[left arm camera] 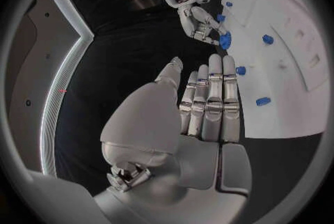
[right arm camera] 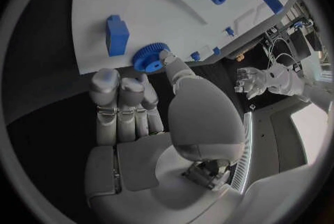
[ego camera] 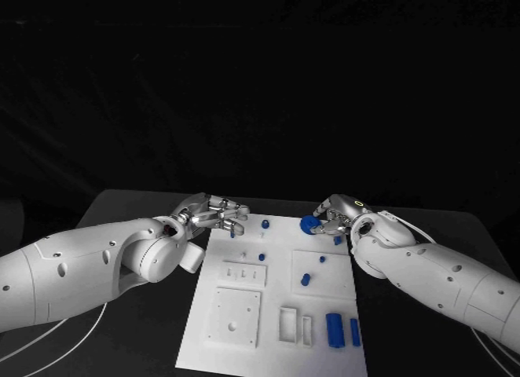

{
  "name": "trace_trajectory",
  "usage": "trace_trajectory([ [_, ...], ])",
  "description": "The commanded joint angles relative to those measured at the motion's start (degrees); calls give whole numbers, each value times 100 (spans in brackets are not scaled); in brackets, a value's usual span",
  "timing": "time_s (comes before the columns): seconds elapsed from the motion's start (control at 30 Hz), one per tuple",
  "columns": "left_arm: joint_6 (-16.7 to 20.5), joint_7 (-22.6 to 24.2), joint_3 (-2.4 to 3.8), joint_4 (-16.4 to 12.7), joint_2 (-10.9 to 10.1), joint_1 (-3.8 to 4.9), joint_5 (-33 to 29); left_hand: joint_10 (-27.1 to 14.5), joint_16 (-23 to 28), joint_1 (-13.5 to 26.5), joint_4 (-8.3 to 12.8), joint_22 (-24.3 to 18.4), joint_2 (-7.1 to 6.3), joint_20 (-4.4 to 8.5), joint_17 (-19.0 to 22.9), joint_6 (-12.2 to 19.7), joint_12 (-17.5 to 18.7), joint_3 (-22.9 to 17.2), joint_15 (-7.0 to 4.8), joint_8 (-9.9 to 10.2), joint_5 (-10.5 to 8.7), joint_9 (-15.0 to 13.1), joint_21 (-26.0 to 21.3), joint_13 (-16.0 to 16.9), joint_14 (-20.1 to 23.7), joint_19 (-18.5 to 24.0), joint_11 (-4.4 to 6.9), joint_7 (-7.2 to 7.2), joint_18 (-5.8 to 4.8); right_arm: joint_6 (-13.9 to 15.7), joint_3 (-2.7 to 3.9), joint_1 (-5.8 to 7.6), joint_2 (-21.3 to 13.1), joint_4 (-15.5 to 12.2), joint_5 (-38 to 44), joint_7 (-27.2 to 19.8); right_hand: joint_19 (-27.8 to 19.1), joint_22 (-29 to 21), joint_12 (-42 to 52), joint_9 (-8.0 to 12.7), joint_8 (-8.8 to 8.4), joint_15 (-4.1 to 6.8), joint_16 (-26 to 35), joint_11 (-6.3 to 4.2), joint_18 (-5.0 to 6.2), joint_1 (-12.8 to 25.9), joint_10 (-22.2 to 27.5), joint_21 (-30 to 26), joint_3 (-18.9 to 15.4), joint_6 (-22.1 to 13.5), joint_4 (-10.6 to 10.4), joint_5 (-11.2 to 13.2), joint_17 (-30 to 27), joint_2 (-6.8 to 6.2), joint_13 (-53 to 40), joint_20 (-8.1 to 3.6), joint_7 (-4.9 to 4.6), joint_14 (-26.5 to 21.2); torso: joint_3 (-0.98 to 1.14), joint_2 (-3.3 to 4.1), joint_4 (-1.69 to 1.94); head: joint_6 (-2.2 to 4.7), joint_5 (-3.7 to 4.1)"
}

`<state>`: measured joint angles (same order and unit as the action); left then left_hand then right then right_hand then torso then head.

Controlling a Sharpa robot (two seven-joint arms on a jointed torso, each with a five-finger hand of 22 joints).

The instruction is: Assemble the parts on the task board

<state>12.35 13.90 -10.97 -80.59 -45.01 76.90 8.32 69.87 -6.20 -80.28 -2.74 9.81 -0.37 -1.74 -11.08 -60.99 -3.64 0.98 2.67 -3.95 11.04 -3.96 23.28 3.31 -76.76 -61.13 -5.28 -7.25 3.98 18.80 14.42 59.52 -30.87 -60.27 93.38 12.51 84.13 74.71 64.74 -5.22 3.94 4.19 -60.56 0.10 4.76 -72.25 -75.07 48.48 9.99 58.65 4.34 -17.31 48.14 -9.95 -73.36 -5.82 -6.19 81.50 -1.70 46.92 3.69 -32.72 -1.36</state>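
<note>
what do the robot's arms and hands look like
Both arms are smooth, glossy white shells with small dark dots. The left hand and right hand are silver metal with segmented fingers and rounded pale grey palm covers. A thin white cable loops beside the right wrist.

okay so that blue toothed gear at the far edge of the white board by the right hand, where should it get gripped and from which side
Probably by its toothed rim, pinched across from above. The blue toothed gear lies flat at the far edge of the white task board, so its rim is the exposed part. The right hand is beside it, a fingertip at the rim; the black table beyond the edge leaves approach room.
</note>
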Motion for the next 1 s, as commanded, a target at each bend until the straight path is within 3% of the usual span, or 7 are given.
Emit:
trace_trajectory([
  [0.03,-101,13,4,-22,13,4,33,-50,14,25,32,-6,45,-7,-8,35,24,6,13,31,-36,2,25,9,18,21,1,-2,-38,-140,1,-3,12,-3,78,-23,308,5,26,-5,-28,5,-21,-10,56,-32,-38,36,20,14,-16,12,5,36,-5,34,12,39,1,-4,-2,-10,-6],
  [0.77,-127,-15,5,-23,41,4,52,-50,14,25,32,-6,45,-7,-8,35,24,6,13,31,-36,2,25,9,18,21,1,-2,-38,-321,-10,0,97,95,16,-83,311,83,45,11,-28,7,-21,-14,41,53,-47,61,-26,46,-102,-172,48,76,-32,32,19,41,-5,-2,3,-14,5],
  [1.0,-138,-27,5,-23,49,5,60,-55,18,15,41,-26,49,-9,-6,40,24,13,14,32,-38,2,40,9,22,30,0,-4,-37,-403,-27,5,125,133,0,-85,315,148,63,50,-39,20,-30,-45,16,113,-67,64,240,248,-32,-212,86,106,-60,20,58,51,-4,-4,-1,-28,13],
])
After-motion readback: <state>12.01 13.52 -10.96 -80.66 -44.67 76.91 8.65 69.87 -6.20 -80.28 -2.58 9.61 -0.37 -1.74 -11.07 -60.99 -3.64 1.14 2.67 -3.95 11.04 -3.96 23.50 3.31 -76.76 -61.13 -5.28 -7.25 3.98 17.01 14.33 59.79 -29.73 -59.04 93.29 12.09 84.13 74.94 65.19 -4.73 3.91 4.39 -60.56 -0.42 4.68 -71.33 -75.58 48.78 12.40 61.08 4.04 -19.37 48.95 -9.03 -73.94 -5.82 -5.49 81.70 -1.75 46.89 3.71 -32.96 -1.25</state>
